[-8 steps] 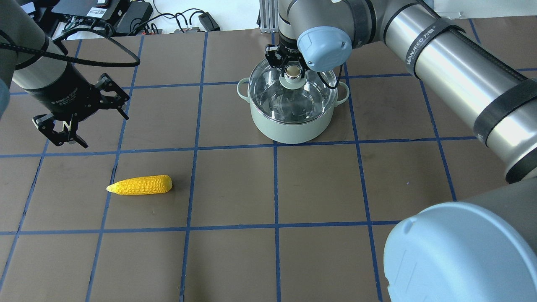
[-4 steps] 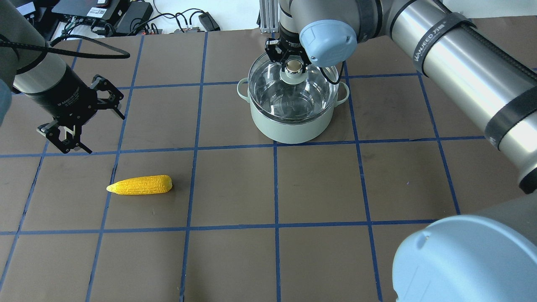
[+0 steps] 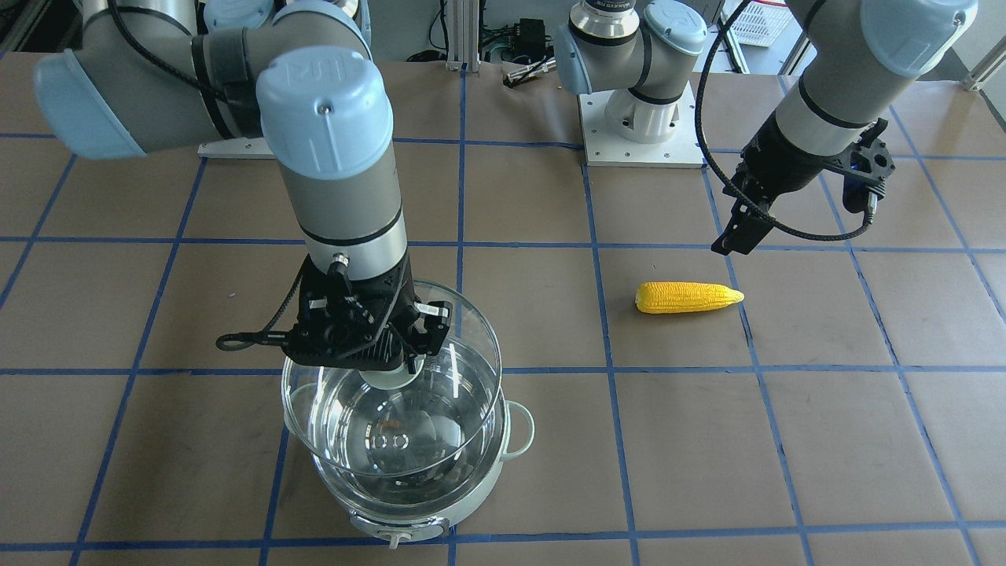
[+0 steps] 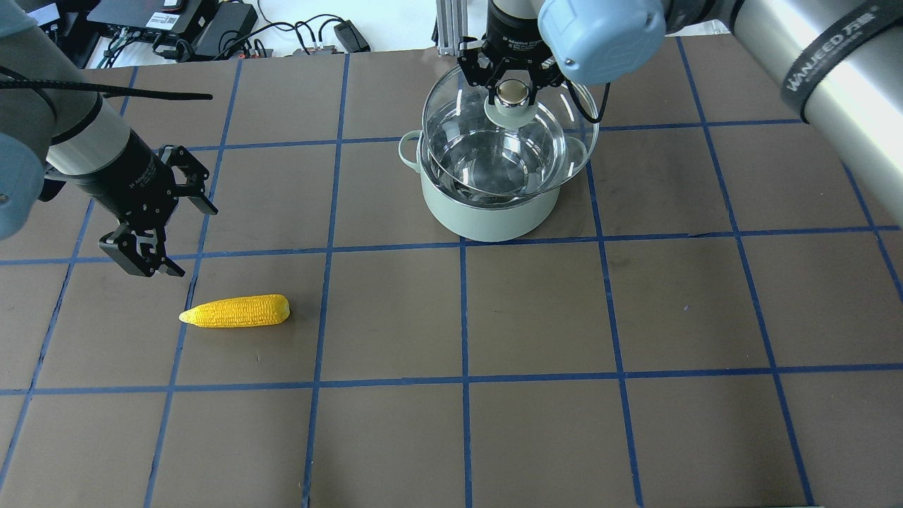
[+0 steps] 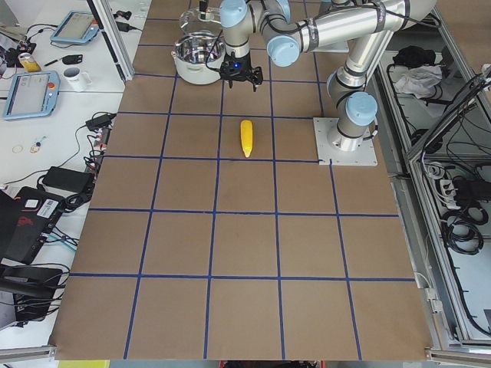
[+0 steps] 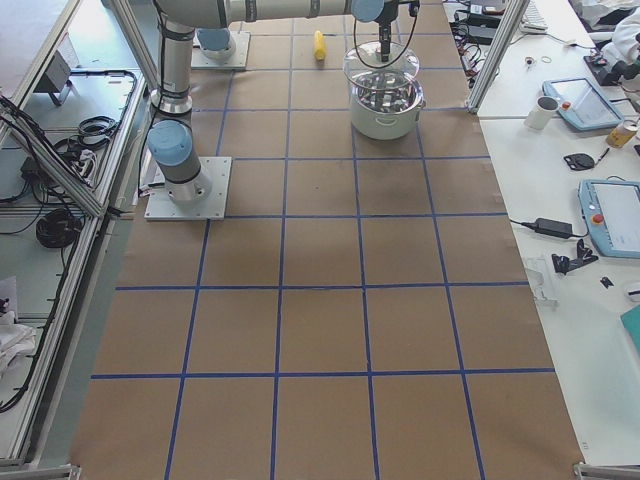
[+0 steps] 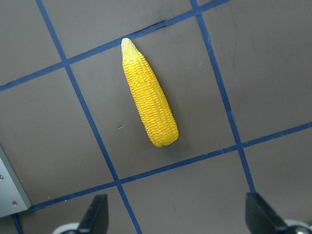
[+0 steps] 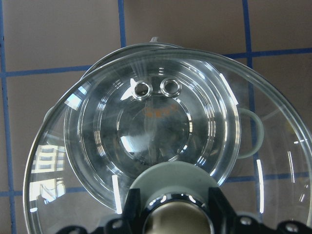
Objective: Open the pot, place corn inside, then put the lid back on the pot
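The right gripper [image 4: 513,90] is clamping the knob [image 4: 513,113] of the lid [image 4: 557,144], fingers pinching it from both sides, and it is holding the clear dome up above the pot [image 4: 487,219]. The glass rim is hanging apart from the pot's rim, not touching it, and from the overhead view the lid is sitting a little off-centre, towards the pot's far side and the robot's right. The wrist camera is looking straight down through the glass, with both vent holes [image 8: 156,88] in sight and the steel interior below.

The pot itself is standing upright on the brown table [image 4: 536,317]. The corn [image 4: 236,311] is lying flat on the table, well apart from the pot, out on the pot's side towards the robot's left and closer to the robot.

Further from the pot than the corn, the left gripper [image 4: 144,262] is hovering with its fingers spread wide, gripping nothing. Its wrist camera is showing the whole cob in the space ahead of its fingertips [image 7: 95,217].
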Robot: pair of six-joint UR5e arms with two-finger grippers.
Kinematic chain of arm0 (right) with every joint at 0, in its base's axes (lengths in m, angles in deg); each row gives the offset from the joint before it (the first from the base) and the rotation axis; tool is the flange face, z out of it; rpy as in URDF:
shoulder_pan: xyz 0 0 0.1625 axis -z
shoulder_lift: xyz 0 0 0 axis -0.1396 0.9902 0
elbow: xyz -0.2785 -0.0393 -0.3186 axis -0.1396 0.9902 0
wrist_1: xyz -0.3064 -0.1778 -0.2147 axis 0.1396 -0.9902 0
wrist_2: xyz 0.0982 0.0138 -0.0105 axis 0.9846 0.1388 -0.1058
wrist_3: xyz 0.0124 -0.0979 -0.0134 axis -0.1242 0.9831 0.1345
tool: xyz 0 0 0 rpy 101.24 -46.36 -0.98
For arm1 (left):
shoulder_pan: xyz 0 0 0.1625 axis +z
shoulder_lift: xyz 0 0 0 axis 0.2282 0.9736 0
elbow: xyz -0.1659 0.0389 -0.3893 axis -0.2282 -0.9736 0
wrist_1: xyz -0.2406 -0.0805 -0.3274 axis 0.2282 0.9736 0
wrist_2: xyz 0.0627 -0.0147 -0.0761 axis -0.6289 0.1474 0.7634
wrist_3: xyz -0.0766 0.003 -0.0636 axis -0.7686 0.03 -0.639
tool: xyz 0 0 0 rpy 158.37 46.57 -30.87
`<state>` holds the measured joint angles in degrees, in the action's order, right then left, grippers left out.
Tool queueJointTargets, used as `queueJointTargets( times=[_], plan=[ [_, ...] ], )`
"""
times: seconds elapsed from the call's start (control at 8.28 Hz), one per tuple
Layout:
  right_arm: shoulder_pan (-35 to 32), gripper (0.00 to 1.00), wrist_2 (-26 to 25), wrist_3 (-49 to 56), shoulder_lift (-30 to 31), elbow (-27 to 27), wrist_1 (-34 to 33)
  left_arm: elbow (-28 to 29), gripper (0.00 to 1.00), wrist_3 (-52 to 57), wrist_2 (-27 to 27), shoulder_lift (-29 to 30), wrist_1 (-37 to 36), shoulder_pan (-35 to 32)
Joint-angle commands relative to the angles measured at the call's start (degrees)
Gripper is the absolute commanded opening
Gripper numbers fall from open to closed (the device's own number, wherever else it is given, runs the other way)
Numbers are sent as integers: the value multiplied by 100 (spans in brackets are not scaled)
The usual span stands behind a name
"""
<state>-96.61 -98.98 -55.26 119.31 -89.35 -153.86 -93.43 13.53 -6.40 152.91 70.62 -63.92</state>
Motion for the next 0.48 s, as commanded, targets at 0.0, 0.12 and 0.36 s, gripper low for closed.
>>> queueJointTargets(
  times=[0.0,0.12,0.36],
  plan=[
    [162,42,33,126,762,-394,451,-412,100,-707,-25,45,-634,29],
    [233,42,42,126,1139,-745,487,-648,100,-1091,-25,46,-726,108],
    [242,42,42,64,1441,-1125,549,-1201,100,-1139,-34,63,-1416,248]
  ],
)
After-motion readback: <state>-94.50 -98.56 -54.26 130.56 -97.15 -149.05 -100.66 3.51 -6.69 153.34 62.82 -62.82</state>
